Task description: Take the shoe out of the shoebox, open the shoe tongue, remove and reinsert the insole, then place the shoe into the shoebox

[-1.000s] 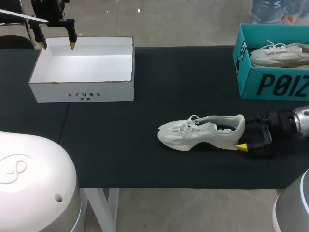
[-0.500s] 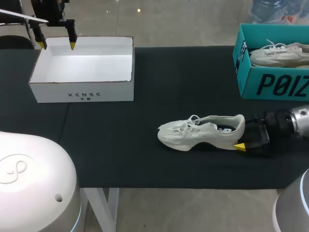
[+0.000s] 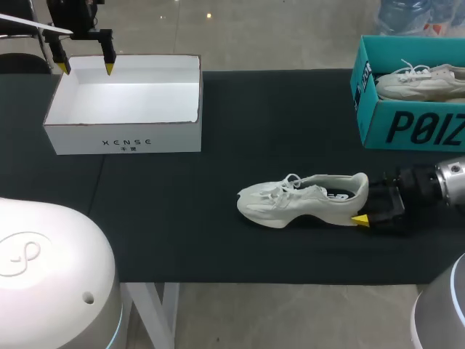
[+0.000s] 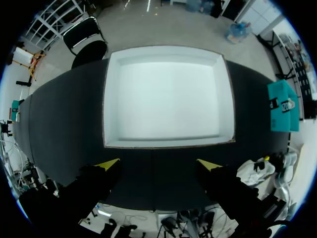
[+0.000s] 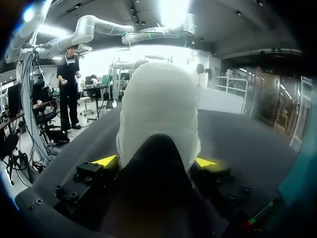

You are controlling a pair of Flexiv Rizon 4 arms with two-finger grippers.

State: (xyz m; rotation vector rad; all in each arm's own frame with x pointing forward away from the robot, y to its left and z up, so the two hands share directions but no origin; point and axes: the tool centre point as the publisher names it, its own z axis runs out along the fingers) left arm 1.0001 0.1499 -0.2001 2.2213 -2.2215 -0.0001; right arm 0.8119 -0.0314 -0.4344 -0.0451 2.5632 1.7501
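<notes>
Shoe (image 3: 301, 198) rests on the bench (image 3: 276, 123), its heel grasped by the right hand (image 5: 156, 161); the left hand (image 3: 87, 68) hangs released above the white box (image 3: 123, 138).

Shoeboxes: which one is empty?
The white box, at the head view's left: nothing inside it. The teal box at the right holds a shoe.

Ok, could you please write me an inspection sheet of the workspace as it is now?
Surface: black table cover, flat.
Job's things: white shoebox, open and empty, at rear left; white shoe in the middle of the table, outside the box.
Clutter: teal box at rear right, holding a second shoe.
Grippers: left gripper open, by the shoebox's rear edge; right gripper at the shoe's heel.
Cables: nothing seen.
Surroundings: nothing seen over the table.
</notes>
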